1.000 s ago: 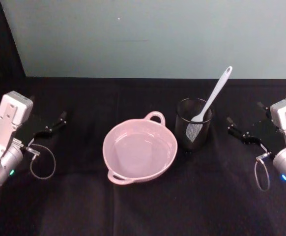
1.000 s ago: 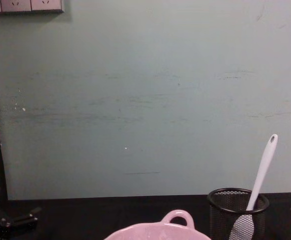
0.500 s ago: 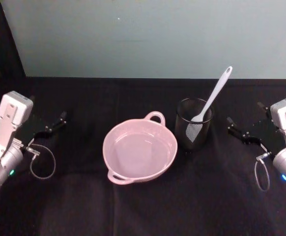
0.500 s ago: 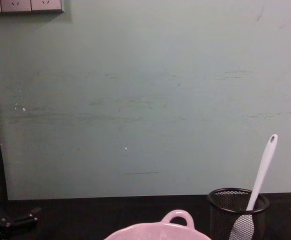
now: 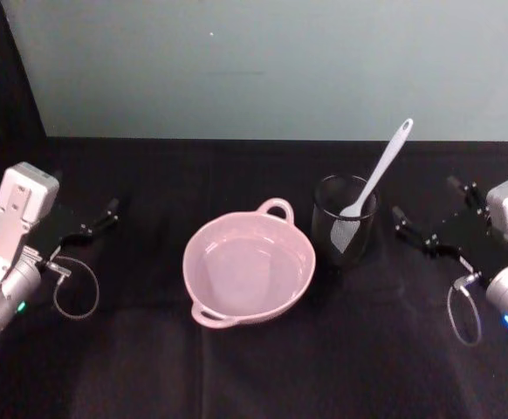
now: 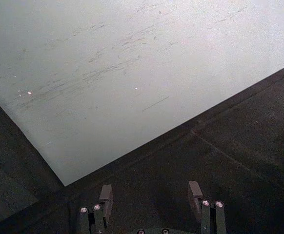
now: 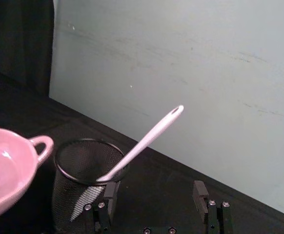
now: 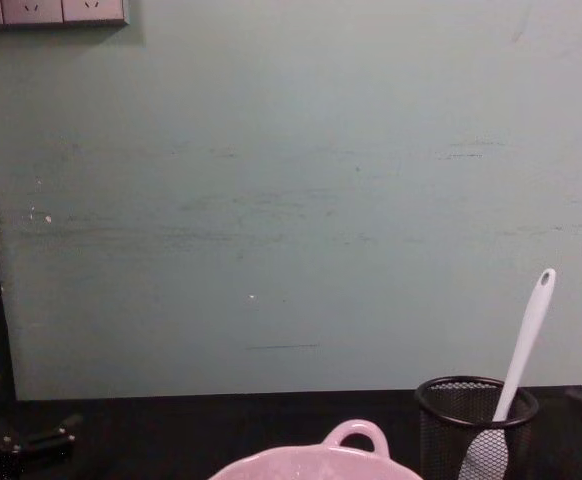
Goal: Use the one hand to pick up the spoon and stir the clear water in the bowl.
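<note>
The long slim white plastic spoon (image 5: 377,170) stands tilted in the black wire-mesh cup (image 5: 363,240), with the blade down inside and the handle leaning up past the rim toward the right. The cup stands just beside the pale pink glossy bowl (image 5: 296,234), on its right, on the black surface (image 5: 236,375). The bowl contains clear water (image 5: 245,271). The right gripper (image 5: 424,197) is positioned near the cup's right side, not touching it, jaws apart and empty. The left gripper (image 6: 150,191) is positioned well left of the bowl, jaws apart.
</note>
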`<state>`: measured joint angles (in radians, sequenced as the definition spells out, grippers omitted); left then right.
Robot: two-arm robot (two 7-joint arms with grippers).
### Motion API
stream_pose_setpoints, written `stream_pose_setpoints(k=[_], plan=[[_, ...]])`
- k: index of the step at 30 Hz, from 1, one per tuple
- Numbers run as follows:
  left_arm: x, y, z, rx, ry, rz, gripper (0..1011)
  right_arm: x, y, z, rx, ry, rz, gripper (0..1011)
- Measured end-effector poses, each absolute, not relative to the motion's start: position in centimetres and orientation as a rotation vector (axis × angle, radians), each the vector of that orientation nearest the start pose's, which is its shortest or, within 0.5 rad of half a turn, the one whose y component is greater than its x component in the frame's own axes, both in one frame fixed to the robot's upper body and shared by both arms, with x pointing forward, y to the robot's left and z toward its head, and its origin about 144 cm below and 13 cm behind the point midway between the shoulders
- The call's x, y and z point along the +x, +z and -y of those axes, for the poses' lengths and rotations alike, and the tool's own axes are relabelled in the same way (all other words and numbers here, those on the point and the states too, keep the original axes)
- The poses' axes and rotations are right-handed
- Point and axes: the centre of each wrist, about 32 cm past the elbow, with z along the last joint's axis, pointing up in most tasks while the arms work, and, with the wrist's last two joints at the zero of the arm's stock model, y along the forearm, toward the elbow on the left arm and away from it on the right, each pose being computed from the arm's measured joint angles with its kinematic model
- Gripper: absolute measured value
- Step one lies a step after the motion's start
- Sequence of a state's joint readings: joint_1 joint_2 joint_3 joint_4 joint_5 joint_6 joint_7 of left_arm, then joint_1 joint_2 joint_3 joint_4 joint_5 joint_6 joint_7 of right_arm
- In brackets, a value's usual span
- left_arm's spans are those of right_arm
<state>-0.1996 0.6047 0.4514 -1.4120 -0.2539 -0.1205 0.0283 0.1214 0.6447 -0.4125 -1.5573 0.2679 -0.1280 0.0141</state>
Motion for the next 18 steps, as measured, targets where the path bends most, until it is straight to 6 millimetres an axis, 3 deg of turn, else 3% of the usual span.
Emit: stream_pose_setpoints(k=[8,18], plan=[[48.9,114.0,-31.0,0.304,1.248,0.285,1011,45.7,118.4,31.0,-0.167,-1.135,0.185,1003],[48.9,114.0,-31.0,0.304,1.248,0.285,1011,47.5,121.4,32.0,-0.048,-1.076,-0.153,1003]])
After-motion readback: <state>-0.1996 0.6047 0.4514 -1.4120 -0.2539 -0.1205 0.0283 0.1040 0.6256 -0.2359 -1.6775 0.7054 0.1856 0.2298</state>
